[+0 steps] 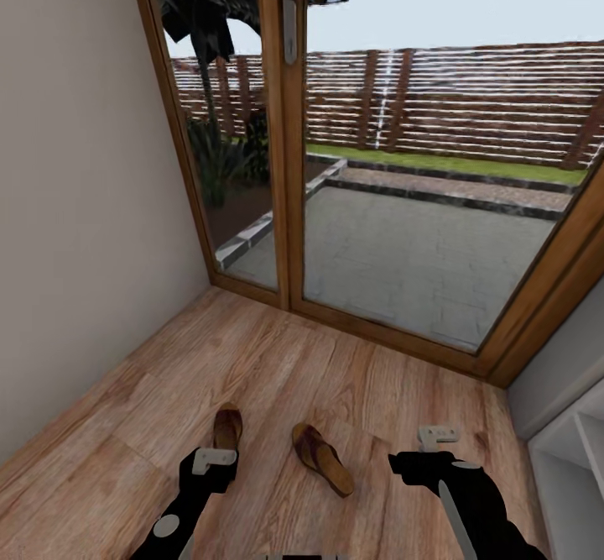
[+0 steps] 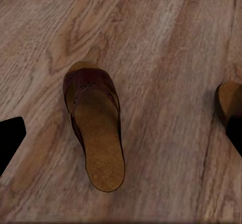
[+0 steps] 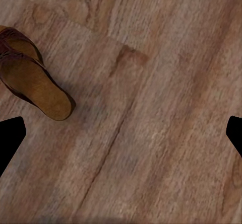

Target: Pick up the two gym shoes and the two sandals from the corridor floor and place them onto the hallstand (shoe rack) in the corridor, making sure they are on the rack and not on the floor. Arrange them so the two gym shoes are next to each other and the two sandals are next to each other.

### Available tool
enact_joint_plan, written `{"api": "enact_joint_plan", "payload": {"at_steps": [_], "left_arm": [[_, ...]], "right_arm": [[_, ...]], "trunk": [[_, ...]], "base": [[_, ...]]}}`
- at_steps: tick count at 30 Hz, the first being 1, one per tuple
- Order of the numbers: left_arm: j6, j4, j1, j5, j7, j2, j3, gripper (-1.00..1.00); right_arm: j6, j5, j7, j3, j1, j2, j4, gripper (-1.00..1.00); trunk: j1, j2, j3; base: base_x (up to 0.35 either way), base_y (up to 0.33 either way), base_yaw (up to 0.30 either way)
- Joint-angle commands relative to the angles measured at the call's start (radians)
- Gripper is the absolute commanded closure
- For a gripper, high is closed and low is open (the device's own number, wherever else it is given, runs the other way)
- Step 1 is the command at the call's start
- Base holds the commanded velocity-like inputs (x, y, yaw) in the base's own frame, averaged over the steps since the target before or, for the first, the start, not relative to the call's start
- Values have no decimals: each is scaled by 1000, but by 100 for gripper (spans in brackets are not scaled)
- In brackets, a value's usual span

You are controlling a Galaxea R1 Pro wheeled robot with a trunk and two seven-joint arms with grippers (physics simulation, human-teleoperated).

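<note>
Two dark brown sandals with tan insoles lie on the wood-plank corridor floor. The left sandal is right under my left gripper, which hangs open above it with one finger on each side. The right sandal lies between my arms, and its tip also shows in the left wrist view. My right gripper is open over bare planks to the right of that sandal. The light-grey hallstand stands at the right edge. The gym shoes are out of view.
A wood-framed glass door closes the corridor ahead, with a patio and fence outside. A plain beige wall runs along the left. A grey wall rises above the hallstand at right.
</note>
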Motion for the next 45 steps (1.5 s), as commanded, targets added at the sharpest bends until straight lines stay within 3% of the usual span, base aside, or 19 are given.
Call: {"api": "enact_joint_plan", "payload": {"at_steps": [1, 25, 38, 45], "left_arm": [[-3, 0, 0, -7, 0, 0, 1, -100], [-3, -3, 0, -7, 1, 1, 3, -100], [-3, -22, 0, -7, 1, 1, 3, -100], [-3, -23, 0, -7, 1, 0, 3, -100]], "right_arm": [[5, 0, 1, 0, 0, 0, -1, -100], [5, 0, 0, 0, 0, 0, -1, -100], [5, 0, -1, 0, 0, -1, -2, -100], [5, 0, -1, 0, 0, -1, -3, -100]], "trunk": [[4, -8, -6], [21, -27, -136], [21, -27, -150], [21, -27, -151]], "base": [[0, 0, 0], [0, 0, 34], [5, 0, 88], [227, 0, 5]]}}
